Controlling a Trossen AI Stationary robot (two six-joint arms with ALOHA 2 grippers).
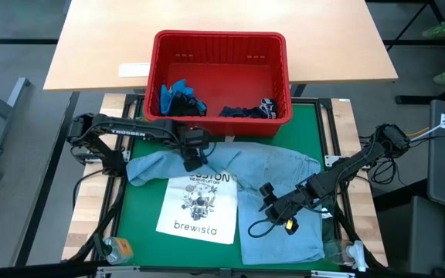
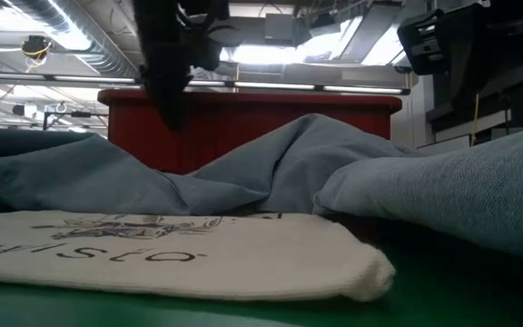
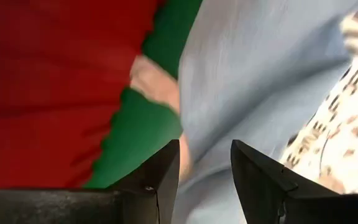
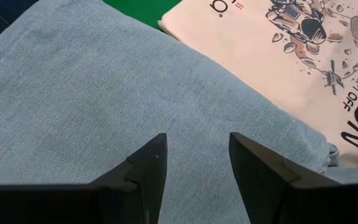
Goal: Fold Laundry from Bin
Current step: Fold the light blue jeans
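High view: 1 red bin (image 1: 221, 46) stands at the far edge of the green mat (image 1: 141, 205), holding 2 visible garments, 1 bright blue (image 1: 178, 96) at one end and 1 dark navy (image 1: 247, 110) at the other. 1 light blue denim shirt (image 1: 280, 224) lies spread on the mat in front of the bin, partly over 1 white tote bag (image 1: 199, 207). 2 arms are present. The left gripper (image 1: 192, 163) sits over the shirt's far edge near the bin, fingers (image 3: 257, 171) apart with nothing between them. The right gripper (image 1: 267, 202) hovers over the shirt beside the tote, fingers (image 4: 253, 158) likewise apart and holding nothing.
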